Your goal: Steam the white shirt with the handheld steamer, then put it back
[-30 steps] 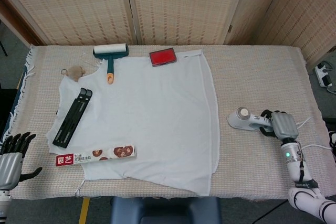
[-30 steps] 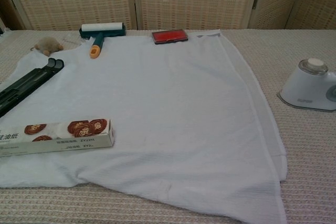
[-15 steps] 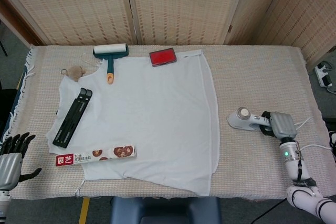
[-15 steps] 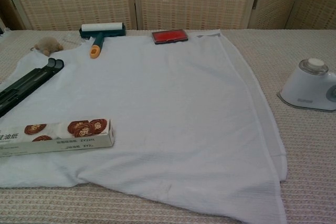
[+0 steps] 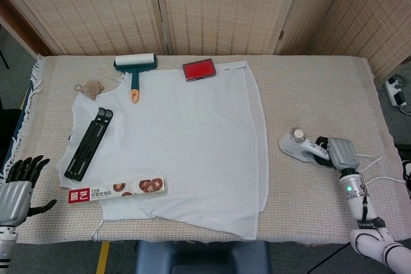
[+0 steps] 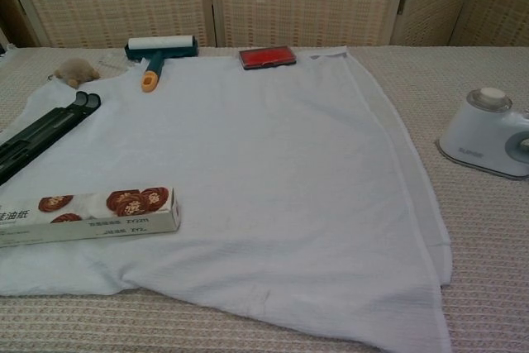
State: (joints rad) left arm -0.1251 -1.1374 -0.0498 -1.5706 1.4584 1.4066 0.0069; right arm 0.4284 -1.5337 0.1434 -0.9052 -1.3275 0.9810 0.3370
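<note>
The white shirt [image 5: 180,145] is spread flat over the bench [image 5: 308,81], and the handheld steamer [image 5: 302,147] is found just beside its right edge, long axis running right toward the right hand [image 5: 340,152], whose fingers are wrapped round the handle. The left hand [image 5: 16,184], fingers spread and empty, is kept far off at the opposite corner. Both hands are shown only in the head view; the steamer's body alone is caught in the chest view

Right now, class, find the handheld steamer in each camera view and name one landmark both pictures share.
Head view: the handheld steamer lies right of centre on the table, beyond the white shirt's right edge, its handle under the right hand.
Chest view: the steamer sits at the far right edge, partly cut off; the hand is out of frame.
Shared landmark: the red case at the shirt's top edge.
</note>
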